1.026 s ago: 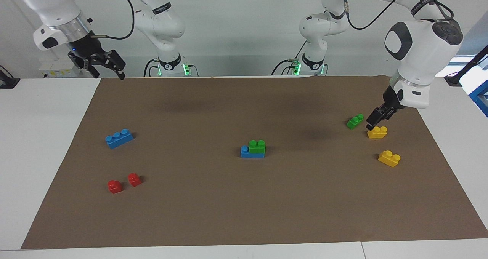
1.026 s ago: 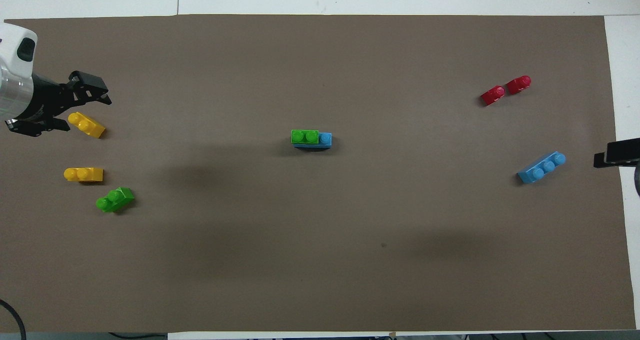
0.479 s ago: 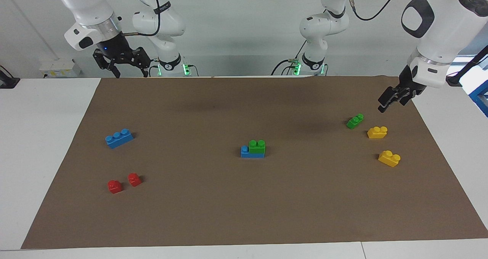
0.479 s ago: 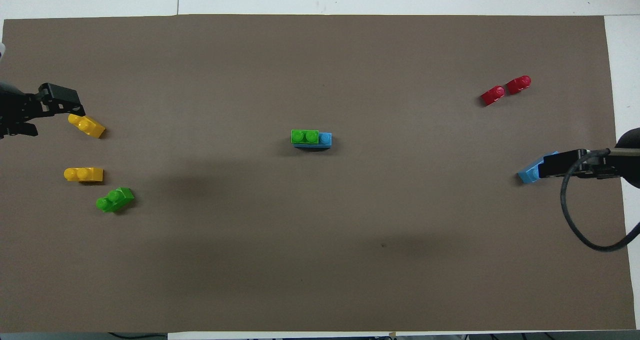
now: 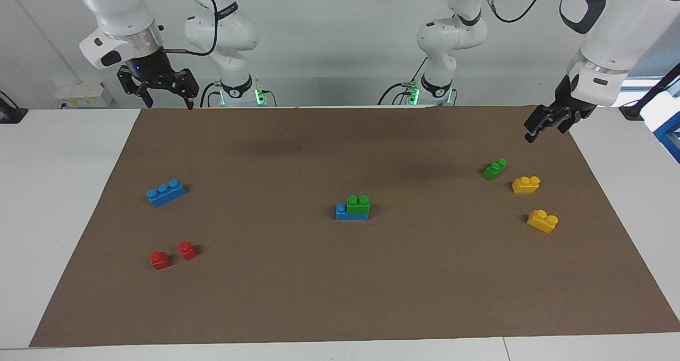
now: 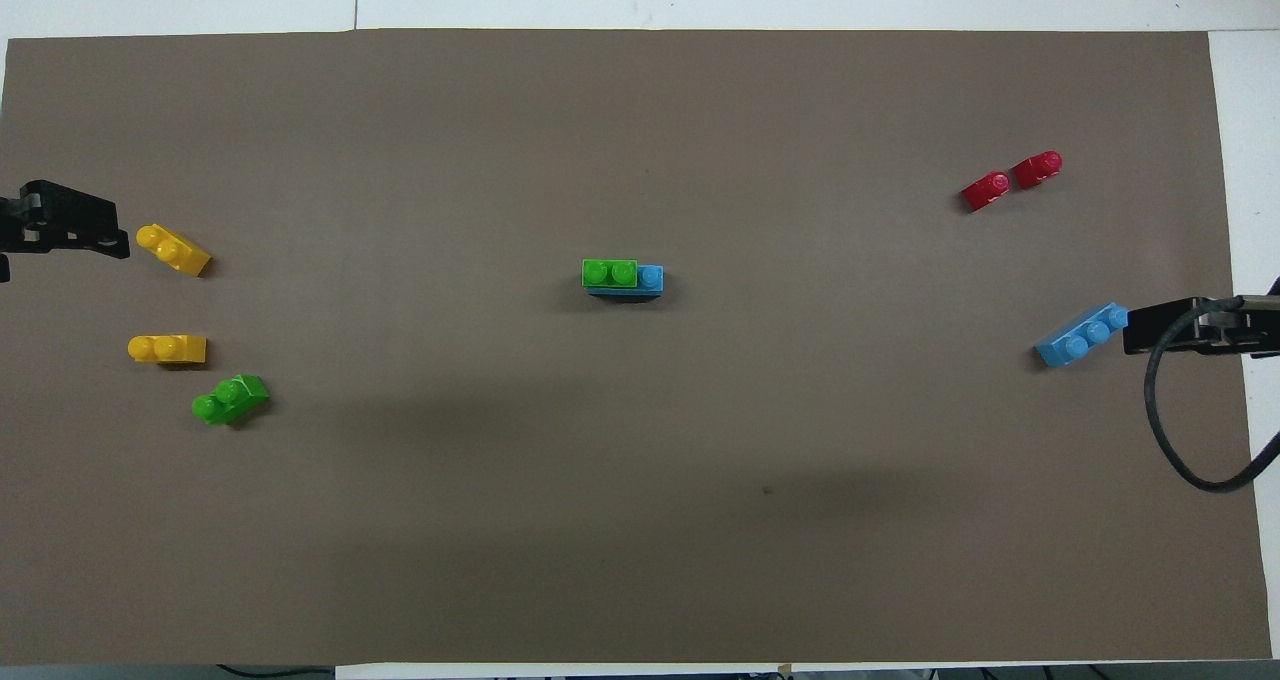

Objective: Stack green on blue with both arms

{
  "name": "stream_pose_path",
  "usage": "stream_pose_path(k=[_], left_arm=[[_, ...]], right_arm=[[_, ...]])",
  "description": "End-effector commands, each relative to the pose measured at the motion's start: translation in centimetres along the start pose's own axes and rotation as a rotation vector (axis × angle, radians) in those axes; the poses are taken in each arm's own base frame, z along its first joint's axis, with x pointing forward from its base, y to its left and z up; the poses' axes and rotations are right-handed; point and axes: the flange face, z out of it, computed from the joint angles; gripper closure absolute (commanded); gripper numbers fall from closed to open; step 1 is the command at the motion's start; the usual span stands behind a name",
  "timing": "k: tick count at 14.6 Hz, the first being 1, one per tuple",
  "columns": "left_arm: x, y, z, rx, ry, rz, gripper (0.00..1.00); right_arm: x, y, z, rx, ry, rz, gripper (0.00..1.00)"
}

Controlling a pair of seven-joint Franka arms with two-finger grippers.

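Observation:
The green brick (image 5: 358, 203) sits on the blue three-stud brick (image 5: 345, 212) at the middle of the mat, covering two of its studs; one blue stud stays bare. The stack also shows in the overhead view, green brick (image 6: 609, 273) on blue brick (image 6: 651, 278). My left gripper (image 5: 541, 126) is open and empty, up in the air over the mat's edge at the left arm's end; it also shows in the overhead view (image 6: 105, 232). My right gripper (image 5: 166, 96) is open and empty, raised over the mat's edge at the right arm's end; it also shows in the overhead view (image 6: 1135, 325).
A second blue brick (image 5: 166, 192) and two red bricks (image 5: 160, 259) (image 5: 187, 250) lie toward the right arm's end. A second green brick (image 5: 494, 169) and two yellow bricks (image 5: 526, 184) (image 5: 542, 221) lie toward the left arm's end. The brown mat (image 5: 340, 297) covers the table.
My left gripper has risen away from the yellow brick and drawn back toward the mat's edge. My right gripper has shifted a little toward the middle of the mat. No brick has moved.

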Motion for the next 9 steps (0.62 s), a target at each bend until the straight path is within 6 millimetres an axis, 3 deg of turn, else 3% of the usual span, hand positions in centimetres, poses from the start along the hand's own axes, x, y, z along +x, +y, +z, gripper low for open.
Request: stream_pose_path(k=[1,4,9], left_arm=[[-1.2,-0.3,-0.6,0.015,-0.013,0.064,0.0],[-1.9,-0.2,0.8,0.016,-0.028,0.062,0.0],[-1.8,-0.1,0.7,0.01,-0.016,0.059,0.0]], right_arm=[[-0.6,0.2,0.0,-0.014,-0.007,0.023,0.0],[-0.6,0.3,0.0,-0.005,-0.011,0.026,0.0],[-0.8,0.4,0.2,0.044,-0.035,0.038,0.0]])
